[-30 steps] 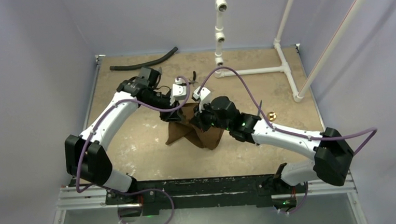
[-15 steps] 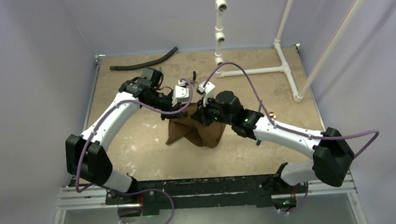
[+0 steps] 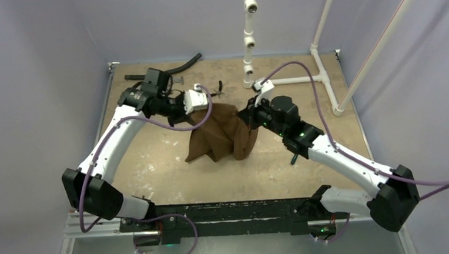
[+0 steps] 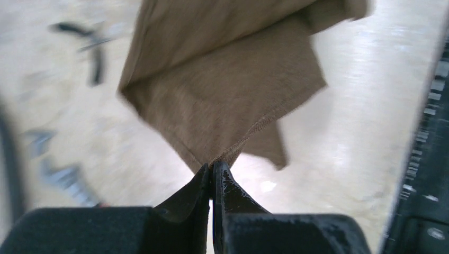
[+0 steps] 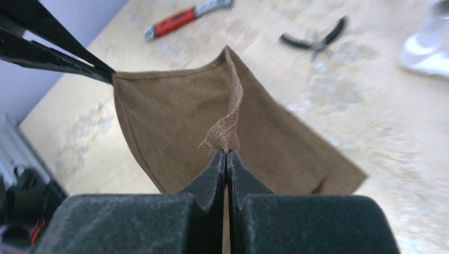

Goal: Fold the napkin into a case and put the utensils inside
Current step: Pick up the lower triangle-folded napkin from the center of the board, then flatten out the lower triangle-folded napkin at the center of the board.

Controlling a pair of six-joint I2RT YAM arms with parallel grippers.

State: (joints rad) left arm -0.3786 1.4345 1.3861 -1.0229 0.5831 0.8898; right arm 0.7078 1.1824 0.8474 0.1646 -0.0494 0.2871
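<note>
Spreading from the dark rail (image 3: 233,209) at the near edge to the back wall is a mottled tan tabletop (image 3: 153,161), closed in by pale grey-lavender walls (image 3: 43,85). A black rubber hose (image 3: 171,68) lies at the far left corner, and a white PVC pipe frame (image 3: 325,76) stands at the far right.

Only the top camera takes in both arms reaching toward the middle of the table, with the napkin (image 3: 223,136) hanging between them. Its upper edge is lifted, while its lower folds are bunched on the surface.

The left wrist camera shows the cloth fanning away from a single corner, over a blurred table. The right wrist camera alone gives a clear look at the red-handled wrench (image 5: 177,20) and, to its right, the black pliers (image 5: 315,38). Both lie on the table beyond the cloth. That view also catches the other arm's fingers (image 5: 53,37) coming in from the upper left to meet the napkin's far corner.

The left gripper (image 3: 205,109) has its jaws pressed together, pinching one corner of the brown cloth at the very tips. The right gripper (image 3: 248,115) is likewise clamped tight on a curled bit of hem at the next corner, and the napkin's top edge hangs slack between the two.
</note>
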